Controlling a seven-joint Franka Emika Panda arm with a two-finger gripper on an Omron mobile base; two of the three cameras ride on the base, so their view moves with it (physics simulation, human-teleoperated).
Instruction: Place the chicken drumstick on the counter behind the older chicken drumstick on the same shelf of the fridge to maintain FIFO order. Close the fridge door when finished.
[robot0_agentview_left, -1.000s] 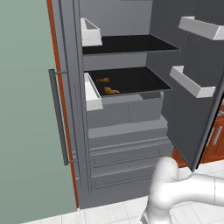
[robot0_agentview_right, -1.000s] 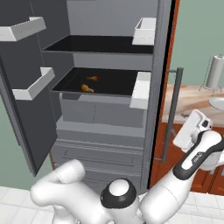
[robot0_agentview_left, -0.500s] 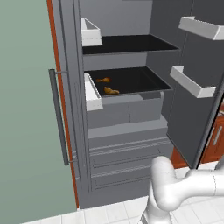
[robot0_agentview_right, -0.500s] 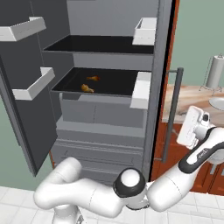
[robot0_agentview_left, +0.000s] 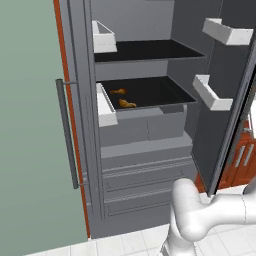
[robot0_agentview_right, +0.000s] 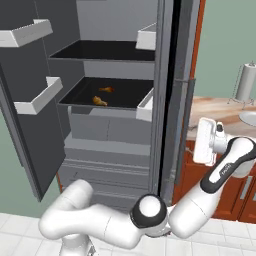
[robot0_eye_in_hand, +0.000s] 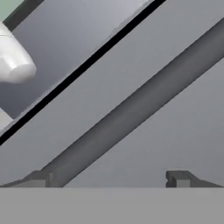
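The fridge (robot0_agentview_left: 145, 150) stands with both doors open. Two chicken drumsticks lie on its lower black shelf (robot0_agentview_left: 160, 92), one (robot0_agentview_left: 118, 91) behind the other (robot0_agentview_left: 127, 104); from the right they show again as the rear drumstick (robot0_agentview_right: 105, 89) and the front one (robot0_agentview_right: 100, 100). My gripper (robot0_agentview_right: 199, 142) hovers outside the right door (robot0_agentview_right: 170, 100), level with its bar handle (robot0_agentview_right: 182, 130) and above the counter (robot0_agentview_right: 215, 110). In the hand view the gripper (robot0_eye_in_hand: 109, 178) is open and holds nothing, with the grey handle bar (robot0_eye_in_hand: 131, 109) running diagonally just ahead of it.
White door bins (robot0_agentview_left: 212, 92) hang on the open doors. A paper-towel holder (robot0_agentview_right: 245, 82) and a sink rim (robot0_agentview_right: 247, 117) stand on the counter to the right, over reddish-brown cabinets (robot0_agentview_right: 200, 175). A green wall (robot0_agentview_left: 27, 125) flanks the fridge on the left.
My hand has moved left, closer to the right door's handle, and the elbow has swung right. The gripper stays open; the drumsticks have not moved.
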